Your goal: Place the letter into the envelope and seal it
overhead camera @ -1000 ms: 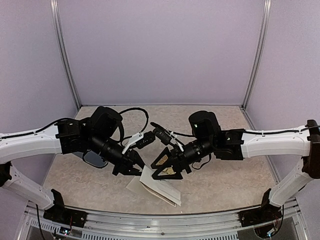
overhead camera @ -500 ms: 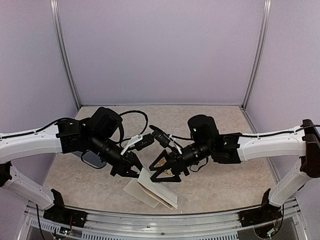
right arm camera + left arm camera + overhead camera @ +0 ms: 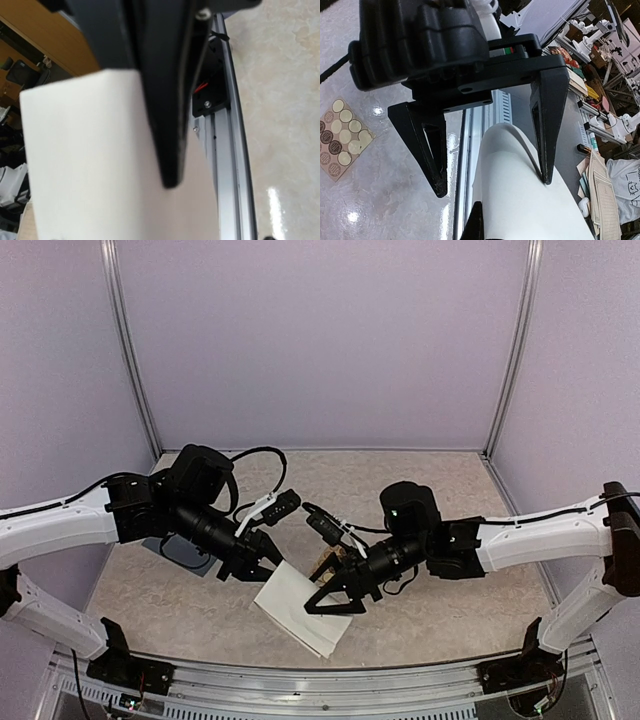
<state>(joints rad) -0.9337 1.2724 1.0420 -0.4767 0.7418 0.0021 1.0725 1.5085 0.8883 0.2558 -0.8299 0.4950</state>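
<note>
Flattened from its sagging half-fold of a second ago, the letter (image 3: 300, 605) now shows only its white back over the near part of the bench (image 3: 450, 610). Left of the letter the slate envelope (image 3: 185, 555) lies partly under the left arm, and the left pincer (image 3: 268, 568) is clamped shut on the letter's upper corner. At the letter's right side the right pincer (image 3: 330, 610) has dropped lower, its jaws spread wide with one tip on the paper, so folding looks unfinished and insertion some way off.
</note>
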